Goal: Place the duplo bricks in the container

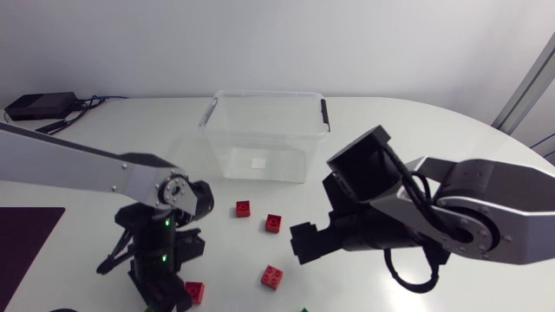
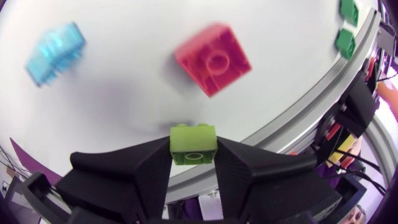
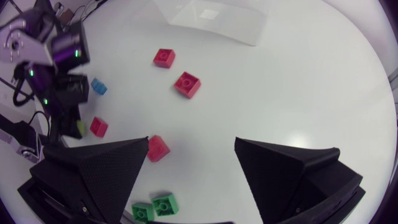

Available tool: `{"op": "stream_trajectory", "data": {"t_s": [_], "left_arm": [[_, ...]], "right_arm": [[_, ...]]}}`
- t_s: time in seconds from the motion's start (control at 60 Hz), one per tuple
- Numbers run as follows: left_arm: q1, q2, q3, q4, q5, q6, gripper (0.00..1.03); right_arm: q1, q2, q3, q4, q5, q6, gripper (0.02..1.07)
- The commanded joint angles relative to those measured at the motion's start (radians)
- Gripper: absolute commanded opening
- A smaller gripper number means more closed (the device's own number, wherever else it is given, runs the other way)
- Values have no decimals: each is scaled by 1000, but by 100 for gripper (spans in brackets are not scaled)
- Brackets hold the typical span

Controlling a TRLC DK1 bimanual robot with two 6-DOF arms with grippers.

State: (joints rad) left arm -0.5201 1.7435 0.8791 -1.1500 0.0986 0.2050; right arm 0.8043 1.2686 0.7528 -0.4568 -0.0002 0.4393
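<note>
Pinched flank to flank in my left pincer (image 2: 193,157), the lime-green plastic duplo brick (image 2: 193,140) seems light, stiff and probably slick, while my right pincer (image 3: 191,143) hangs spread.

Clear plastic container (image 1: 269,94) is open at the top, and the way in from above is free. A strip of bare white counter (image 1: 416,130) runs in front of it, with a wide bare stretch to its right.

Obstacles between the hands:
- far red square brick (image 1: 243,208)
- middle red brick (image 1: 274,223)
- near red brick (image 1: 271,276)
- red brick (image 1: 195,291), just beside the left hand (image 1: 165,290)

The gaps between them are passable.

Left hand's gap is filled by a small lime-green brick (image 2: 193,144), pinched from both sides. Right hand (image 3: 191,146) has its fingers spread wide over bare counter. The bulky right arm (image 1: 468,204) sits near the container's front right corner.
</note>
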Motion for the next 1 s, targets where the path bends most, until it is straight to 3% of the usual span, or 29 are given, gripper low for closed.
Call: {"op": "stream_trajectory", "data": {"t_s": [0.0,0.133,0.333,0.55,0.767,0.983], "left_arm": [[45,-73,100,-37,-8,-10,21],[94,-133,212,-53,-8,-1,21],[150,-171,385,-45,6,-10,22],[150,-205,505,64,29,-30,22],[173,-179,638,136,53,-75,22],[175,-174,658,288,53,-108,22]], "right_arm": [[56,48,34,-51,-4,49,102],[122,118,76,-158,-20,49,102],[134,192,80,-226,-29,4,102],[153,296,56,-249,-27,-40,102],[182,279,45,-250,-34,-67,102],[242,273,36,-258,-43,-68,102]]}}
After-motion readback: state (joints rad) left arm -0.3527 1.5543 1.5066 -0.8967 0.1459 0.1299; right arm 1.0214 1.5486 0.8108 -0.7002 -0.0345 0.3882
